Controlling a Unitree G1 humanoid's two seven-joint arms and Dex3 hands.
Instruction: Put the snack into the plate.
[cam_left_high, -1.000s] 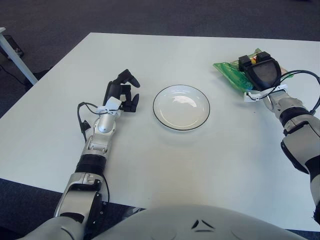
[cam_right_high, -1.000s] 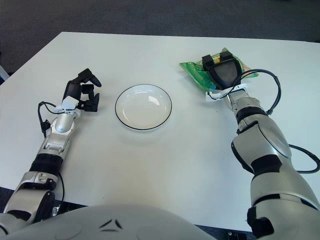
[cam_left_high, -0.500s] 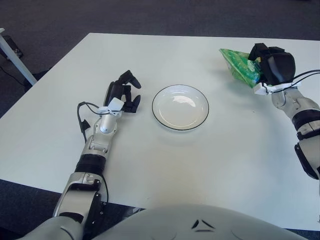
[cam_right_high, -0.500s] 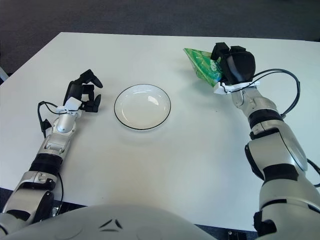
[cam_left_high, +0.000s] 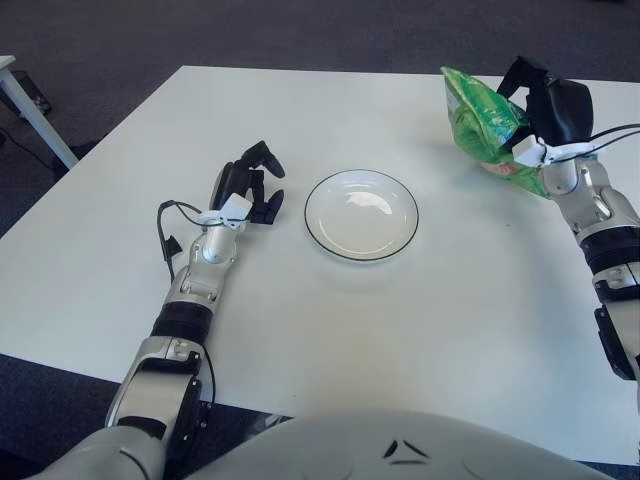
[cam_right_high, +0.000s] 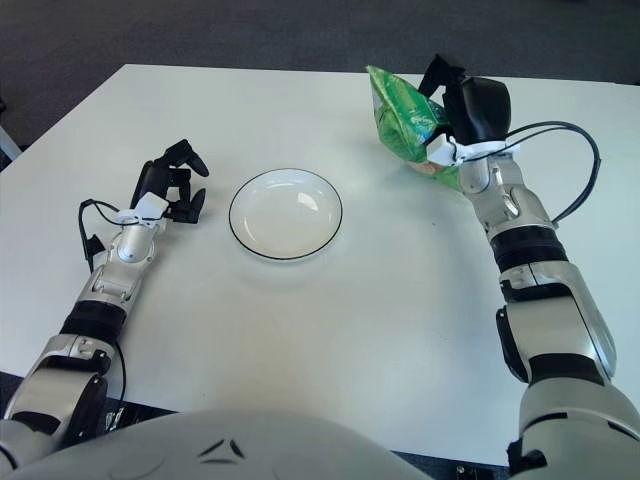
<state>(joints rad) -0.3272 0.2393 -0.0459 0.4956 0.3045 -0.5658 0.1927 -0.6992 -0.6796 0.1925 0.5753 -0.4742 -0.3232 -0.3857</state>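
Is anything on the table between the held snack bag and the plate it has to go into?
Nothing visible. The right hand holds the green snack bag to the plate's right. The white table between bag and plate shows nothing on it, and the plate has nothing in it. The left hand shows on the plate's left side, outside that path.

There is one white table (cam_left_high: 330, 330). On it sits one round plate (cam_left_high: 362, 214) with a dark rim. There is one green snack bag (cam_left_high: 483, 128). Two robot hands show: one left hand (cam_left_high: 246, 189) and one right hand (cam_left_high: 550, 108). One black cable (cam_right_high: 580, 170) loops beside the right arm.
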